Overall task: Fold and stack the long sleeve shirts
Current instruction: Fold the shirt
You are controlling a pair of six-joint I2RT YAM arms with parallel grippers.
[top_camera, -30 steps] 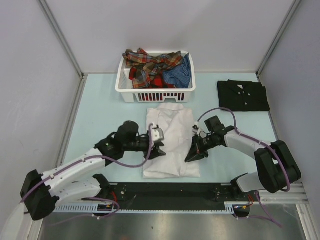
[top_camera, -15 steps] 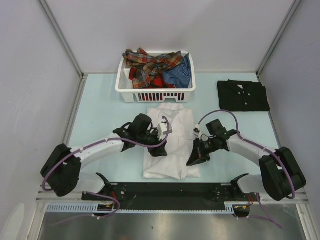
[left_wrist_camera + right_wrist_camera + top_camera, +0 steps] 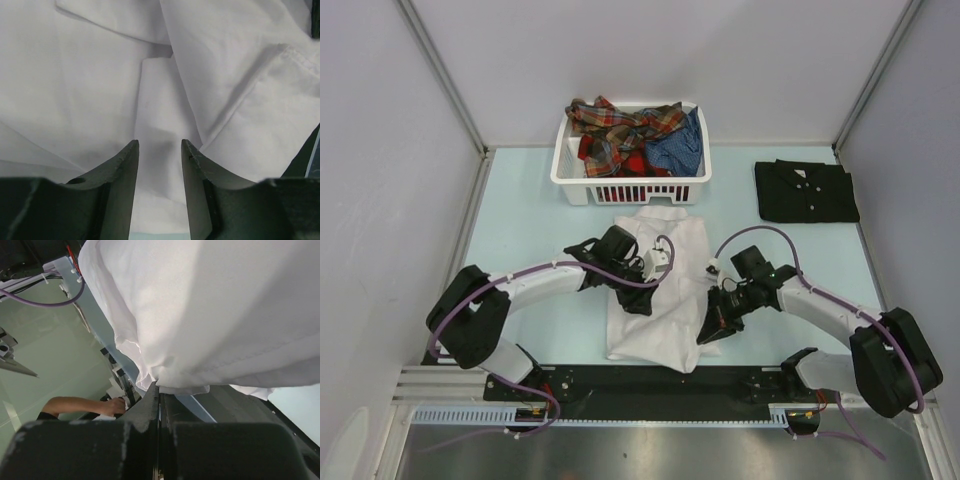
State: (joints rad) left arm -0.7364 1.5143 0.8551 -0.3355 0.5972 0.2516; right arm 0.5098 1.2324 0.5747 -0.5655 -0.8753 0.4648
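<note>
Pale-blue table (image 3: 520, 230), grey walls (image 3: 380, 150); white shirt (image 3: 665, 290) mid-table, near basket (image 3: 630, 187); black shirt (image 3: 805, 192) folded, far right. My right gripper (image 3: 160, 389) pinches white shirt's edge, tips half hidden by cloth; my left gripper (image 3: 160, 146) spread above folds.

A pale blue table (image 3: 520, 230) is boxed in by plain grey-white walls (image 3: 720, 50) at nine, twelve and three o'clock. A black mounting rail (image 3: 650, 382) and a brushed metal ledge (image 3: 670, 452) run along six o'clock.

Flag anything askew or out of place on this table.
The white shirt lies skewed: its near right corner is pinched up in the right arm's jaws, so the hem runs crooked. Plaid shirts overhang the basket's back rim.
</note>
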